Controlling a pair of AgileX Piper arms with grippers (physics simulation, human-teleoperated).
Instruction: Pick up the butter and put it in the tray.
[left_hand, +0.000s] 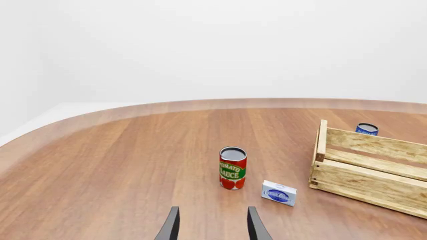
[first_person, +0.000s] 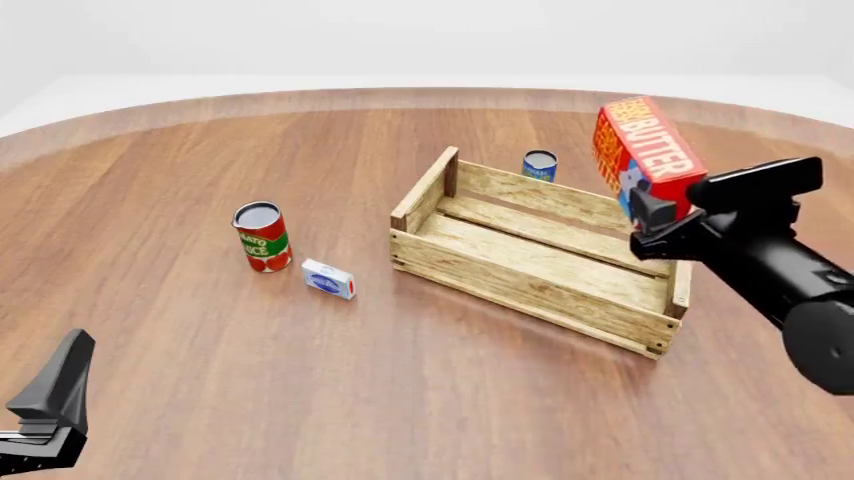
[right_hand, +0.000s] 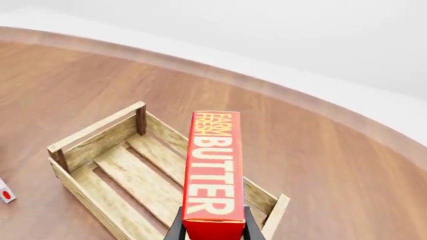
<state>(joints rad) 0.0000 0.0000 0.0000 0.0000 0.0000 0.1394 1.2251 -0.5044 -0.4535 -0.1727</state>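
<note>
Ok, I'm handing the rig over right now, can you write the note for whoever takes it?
Right gripper: shut on the butter, held in the air over the tray's right end, carton tilted.
Left gripper: open, holding nothing, low at the near left of the table.
Tray: mid-table, nothing inside it.
Tomato sauce can and small white-and-blue box sit left of the tray; a blue can stands behind it.
Done: butter picked up and carried to the tray.
Left: lower it into the tray, release, withdraw.
</note>
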